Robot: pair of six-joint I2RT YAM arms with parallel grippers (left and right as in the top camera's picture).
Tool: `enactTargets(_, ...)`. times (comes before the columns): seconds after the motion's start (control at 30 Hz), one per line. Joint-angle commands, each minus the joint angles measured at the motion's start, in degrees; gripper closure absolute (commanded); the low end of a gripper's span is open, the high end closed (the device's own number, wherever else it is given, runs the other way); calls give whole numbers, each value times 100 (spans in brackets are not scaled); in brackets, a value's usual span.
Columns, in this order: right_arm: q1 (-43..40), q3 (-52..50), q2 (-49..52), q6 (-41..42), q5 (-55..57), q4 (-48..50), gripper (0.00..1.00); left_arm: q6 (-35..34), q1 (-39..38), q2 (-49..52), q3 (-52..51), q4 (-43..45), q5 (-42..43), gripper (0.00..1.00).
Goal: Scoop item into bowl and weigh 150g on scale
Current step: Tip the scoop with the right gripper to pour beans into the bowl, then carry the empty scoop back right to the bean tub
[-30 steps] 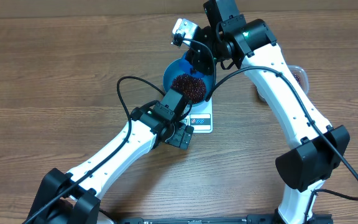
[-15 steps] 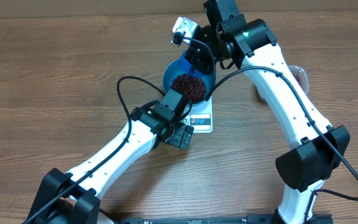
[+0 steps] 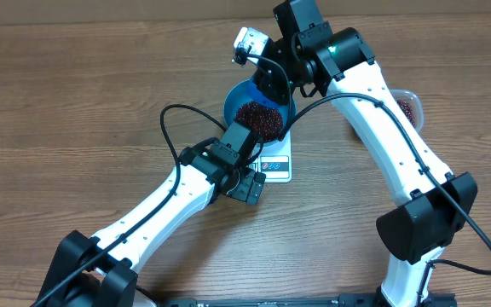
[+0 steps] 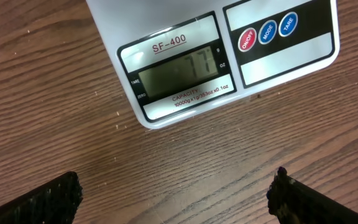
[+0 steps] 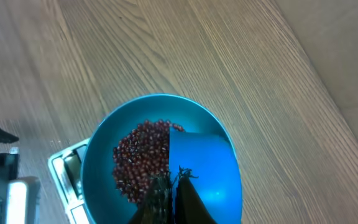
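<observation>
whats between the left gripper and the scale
Only bare wooden table, in the left wrist view: the left gripper, jaws open, sits short of the display edge of the scale.

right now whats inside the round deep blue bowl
A heap of tiny dark red-brown beans. The small blue scoop held by the right gripper covers part of the bowl; what lies beneath it is hidden.

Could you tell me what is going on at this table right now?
The right gripper is shut on a small blue handled scoop over the round deep blue bowl, which sits on the flat white square kitchen scale and holds tiny dark red-brown beans. The left gripper hovers open above the wooden table by the scale's display, which seems to read 77. A clear plastic tub of beans stands further right.
</observation>
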Motion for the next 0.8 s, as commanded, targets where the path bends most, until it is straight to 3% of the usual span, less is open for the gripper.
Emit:
enactTargets(0.0, 33, 149, -190, 118, 332, 52, 96, 114, -39, -42, -26, 17, -59, 0)
enactTargets(0.1, 22, 140, -190, 131, -44, 76, 96, 114, -39, -39, -28, 17, -59, 0)
enactTargets(0.2, 33, 140, -190, 98, 507, 59, 96, 114, -39, -42, -26, 17, -59, 0)
enactTargets(0.4, 26, 140, -190, 168, -28, 63, 96, 114, -39, -42, -26, 17, -59, 0)
enactTargets(0.57, -146, 140, -192, 1716, 107, 544, 96, 114, -39, -39, -26, 15, -59, 1)
enactTargets(0.77, -656, 142, -348, 2966, 114, 992, 96, 114, -39, -39, -28, 15, -59, 1)
